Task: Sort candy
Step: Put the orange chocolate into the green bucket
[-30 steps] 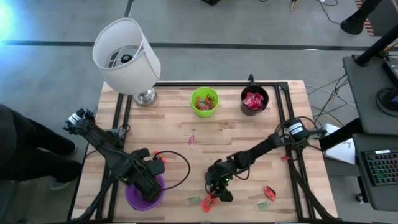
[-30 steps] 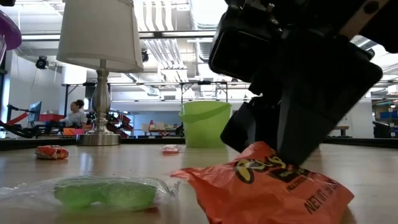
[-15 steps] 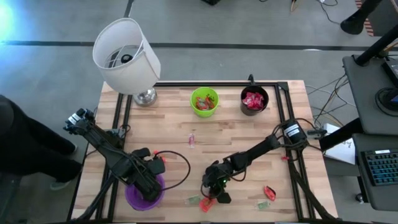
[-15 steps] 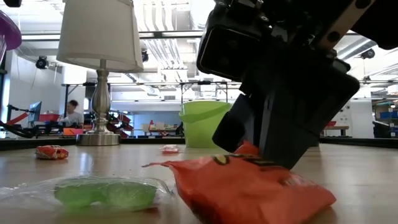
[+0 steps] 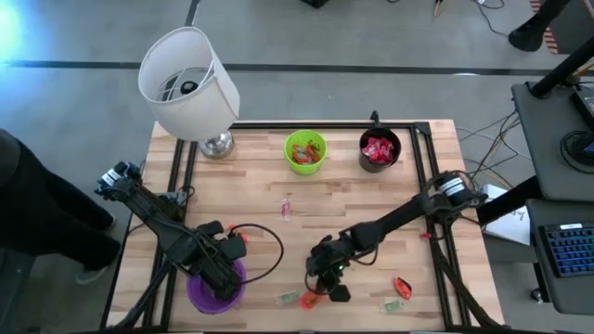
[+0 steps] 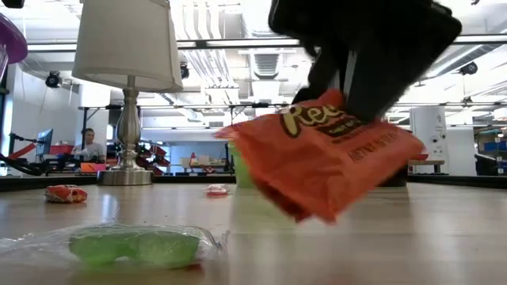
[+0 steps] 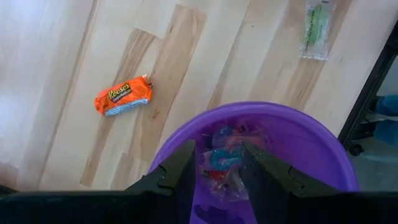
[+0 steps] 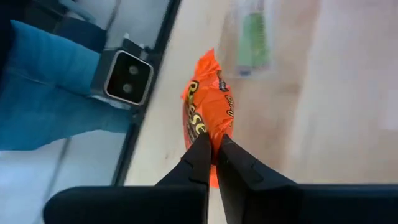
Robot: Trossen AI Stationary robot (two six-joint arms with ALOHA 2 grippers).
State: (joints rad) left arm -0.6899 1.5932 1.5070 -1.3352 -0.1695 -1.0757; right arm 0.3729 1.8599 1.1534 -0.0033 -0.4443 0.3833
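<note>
My right gripper point(image 8: 211, 149) is shut on an orange candy packet point(image 8: 208, 115) and holds it above the near middle of the table point(image 5: 371, 218). In the low view the packet point(image 6: 325, 154) hangs in the air. My left gripper point(image 7: 221, 171) stands open over the purple cup point(image 7: 311, 146) at the near left, with wrapped candy showing in the cup between its fingers. A green candy point(image 6: 135, 245) lies flat on the wood beside the lifted packet. A second orange packet point(image 7: 122, 96) lies on the table beyond the purple cup. My right gripper pinches one end of the orange packet point(image 8: 210, 138) between its two fingers. The fingers slant down from the table's far right side. The packet hangs tilted below them, clear of the table.
At the far edge stand a green cup point(image 5: 305, 151) with mixed candy, a black cup point(image 5: 379, 150) with red candy and a white lamp point(image 5: 190, 83). Loose candy lies about: a pink one point(image 5: 286, 208) mid-table, a red one point(image 5: 402, 287) and a green one point(image 5: 391, 304) at the near right.
My right gripper has taken hold of the orange packet and risen. The packet lay flat on the table a second ago; it has come up by the held end and now hangs tilted, clear of the wood.
</note>
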